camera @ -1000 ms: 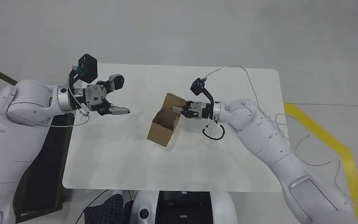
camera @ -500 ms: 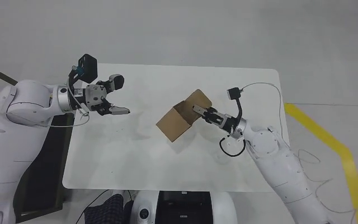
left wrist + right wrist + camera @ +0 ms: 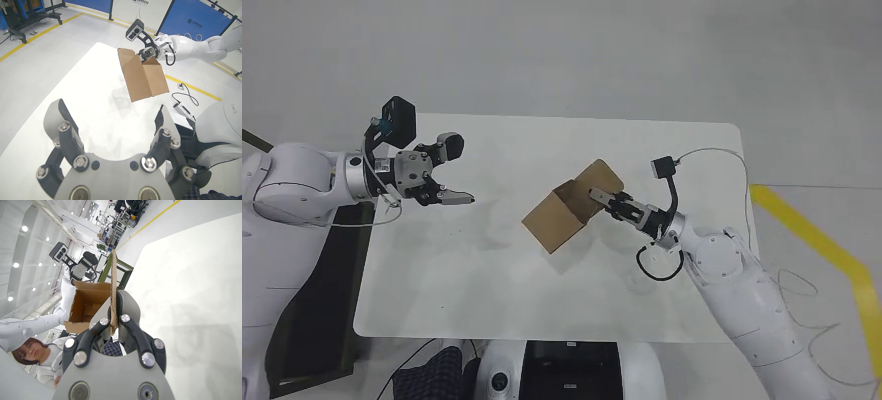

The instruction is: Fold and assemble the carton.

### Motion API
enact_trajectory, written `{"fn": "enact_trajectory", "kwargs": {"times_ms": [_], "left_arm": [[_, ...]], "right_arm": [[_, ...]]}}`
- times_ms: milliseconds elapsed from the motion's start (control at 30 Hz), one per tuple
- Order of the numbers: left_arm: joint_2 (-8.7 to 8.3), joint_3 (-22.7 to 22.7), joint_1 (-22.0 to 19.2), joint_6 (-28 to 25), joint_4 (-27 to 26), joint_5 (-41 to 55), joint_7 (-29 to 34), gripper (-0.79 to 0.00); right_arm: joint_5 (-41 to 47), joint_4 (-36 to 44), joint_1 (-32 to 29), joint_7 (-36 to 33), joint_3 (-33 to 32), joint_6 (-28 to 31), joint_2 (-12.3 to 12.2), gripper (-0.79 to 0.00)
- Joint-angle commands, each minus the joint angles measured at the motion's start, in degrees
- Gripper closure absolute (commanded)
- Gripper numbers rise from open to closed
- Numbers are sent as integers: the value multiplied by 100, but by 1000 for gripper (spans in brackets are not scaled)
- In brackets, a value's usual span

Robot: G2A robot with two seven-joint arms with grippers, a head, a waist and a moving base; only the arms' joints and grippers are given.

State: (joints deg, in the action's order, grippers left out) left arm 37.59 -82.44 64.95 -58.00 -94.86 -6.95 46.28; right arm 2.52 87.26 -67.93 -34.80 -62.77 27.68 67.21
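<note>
carton (image 3: 562, 215): held off the table (image 3: 442, 290), over its middle
right gripper (image 3: 600, 197): pinched tight on one flap
left gripper (image 3: 458, 172): spread wide, empty, well apart from carton
tip: brace carton body with left before folding; single-flap hold may swing

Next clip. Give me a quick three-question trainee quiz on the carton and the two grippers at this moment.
1. True or false: the left gripper is shut on the carton.
2. The right gripper is: A) open beside the carton, B) shut on the carton, C) shut on nothing.
3. Fill in: the carton's end nearest the right gripper is ___ (open or closed).

Key: 1 false, it is open and well apart from the carton; 2 B, it clamps a flap edge; 3 open, the right wrist view looks into the inside.
</note>
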Motion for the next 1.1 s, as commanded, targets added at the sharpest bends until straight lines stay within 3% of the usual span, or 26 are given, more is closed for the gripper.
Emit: {"fn": "enact_trajectory", "kwargs": {"times_ms": [0, 100, 367, 667, 800, 1067], "left_arm": [[0, 0, 0, 0, 0, 0, 0, -785], [0, 0, 0, 0, 0, 0, 0, -785], [57, 62, 10, 24, -246, -877, -442, -785], [199, 709, 22, 0, -445, -1817, -1332, -785], [278, 973, -64, 0, -396, -2255, -1867, -785], [544, 1404, -78, 0, -160, -3909, -3698, -785]], "right_arm": [[0, 0, 0, 0, 0, 0, 0, 0], [13, 2, -14, 22, 2, -21, 2, 0], [266, 255, -342, 1507, -15, -1184, 101, 0], [454, 714, -844, 2536, -97, -1628, 169, 0], [534, 888, -1089, 2670, -141, -1680, 178, 0], [907, 983, -1324, 2603, -184, -1665, 210, 0]]}}
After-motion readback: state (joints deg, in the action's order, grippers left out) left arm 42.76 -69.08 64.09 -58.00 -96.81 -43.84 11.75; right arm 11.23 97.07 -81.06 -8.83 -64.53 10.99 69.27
